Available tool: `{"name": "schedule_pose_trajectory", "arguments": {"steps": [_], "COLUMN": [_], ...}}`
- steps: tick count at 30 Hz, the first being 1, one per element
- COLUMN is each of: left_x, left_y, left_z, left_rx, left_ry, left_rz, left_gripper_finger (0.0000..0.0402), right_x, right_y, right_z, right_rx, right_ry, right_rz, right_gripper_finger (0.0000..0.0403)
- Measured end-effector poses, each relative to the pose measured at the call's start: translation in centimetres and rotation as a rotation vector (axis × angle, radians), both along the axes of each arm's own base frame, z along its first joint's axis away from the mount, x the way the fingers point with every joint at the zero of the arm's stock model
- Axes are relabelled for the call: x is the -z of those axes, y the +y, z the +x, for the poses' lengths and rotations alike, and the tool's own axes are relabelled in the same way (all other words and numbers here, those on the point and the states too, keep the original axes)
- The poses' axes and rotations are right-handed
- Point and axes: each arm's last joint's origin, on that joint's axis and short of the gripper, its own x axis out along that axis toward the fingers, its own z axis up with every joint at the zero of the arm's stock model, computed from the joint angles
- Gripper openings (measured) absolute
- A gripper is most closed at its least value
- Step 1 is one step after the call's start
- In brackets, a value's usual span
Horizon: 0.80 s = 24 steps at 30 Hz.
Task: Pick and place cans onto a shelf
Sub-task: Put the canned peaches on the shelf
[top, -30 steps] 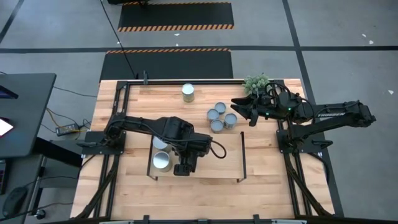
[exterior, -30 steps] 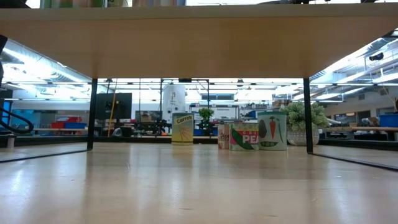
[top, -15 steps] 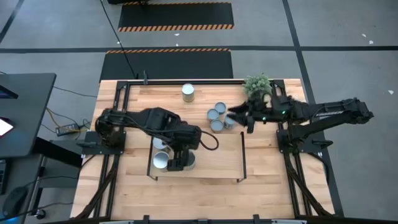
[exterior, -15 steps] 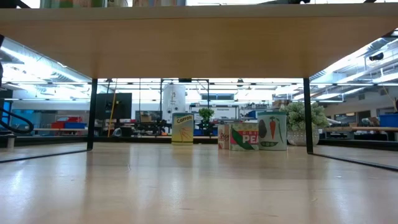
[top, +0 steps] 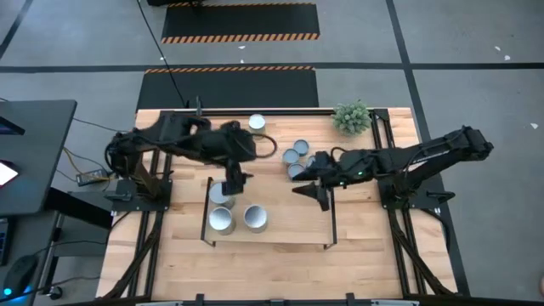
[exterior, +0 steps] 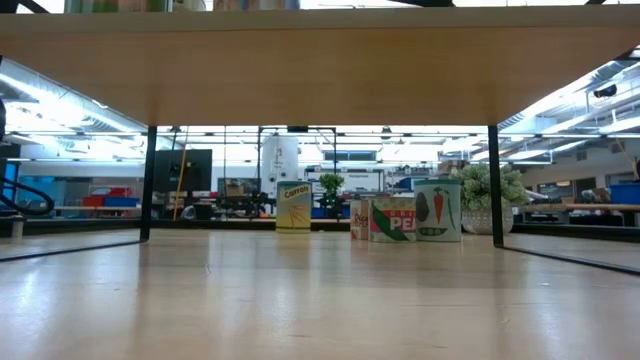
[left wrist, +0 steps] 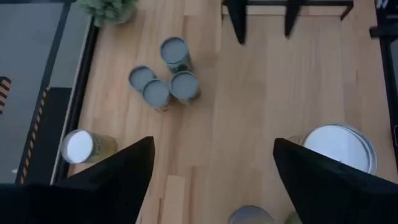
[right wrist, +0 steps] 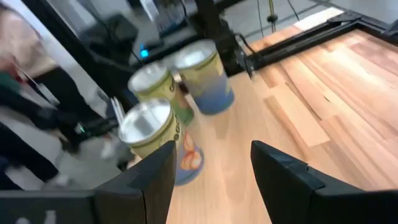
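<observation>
Three cans (top: 233, 207) stand at the shelf's (top: 289, 229) left end; four more (top: 297, 158) wait on the tabletop (top: 170, 255) behind it. The left gripper (top: 231, 180) hangs above the shelved cans, jaws apart and empty. The right gripper (top: 316, 189) hovers near the shelf's right rail, jaws apart. Its risk: clipping that rail or the nearby cluster (left wrist: 160, 81).

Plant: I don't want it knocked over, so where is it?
High view: the plant stands at the table's far right corner, beyond the right gripper.
</observation>
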Motion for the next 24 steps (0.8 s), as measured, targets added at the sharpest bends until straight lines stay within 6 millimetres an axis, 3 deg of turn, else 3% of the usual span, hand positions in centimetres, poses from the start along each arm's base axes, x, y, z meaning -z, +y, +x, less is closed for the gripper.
{"name": "schedule_pose_trajectory", "arguments": {"steps": [14, 24], "left_x": [-1.0, -2.3], "left_y": [0.6, 0.8], "left_z": [-1.9, -3.8], "left_rx": [0.081, 0.11], "left_ry": [0.006, -0.036], "left_rz": [0.068, 0.085], "left_gripper_finger": [0.0275, 0.0246], "right_x": [0.8, 3.3], "right_y": [3.7, 5.3], "right_z": [7.1, 9.6], "right_rx": [-0.069, -0.056], "right_ry": [0.206, 0.373], "right_rz": [-0.07, -0.074], "right_gripper_finger": [0.0214, 0.0214]}}
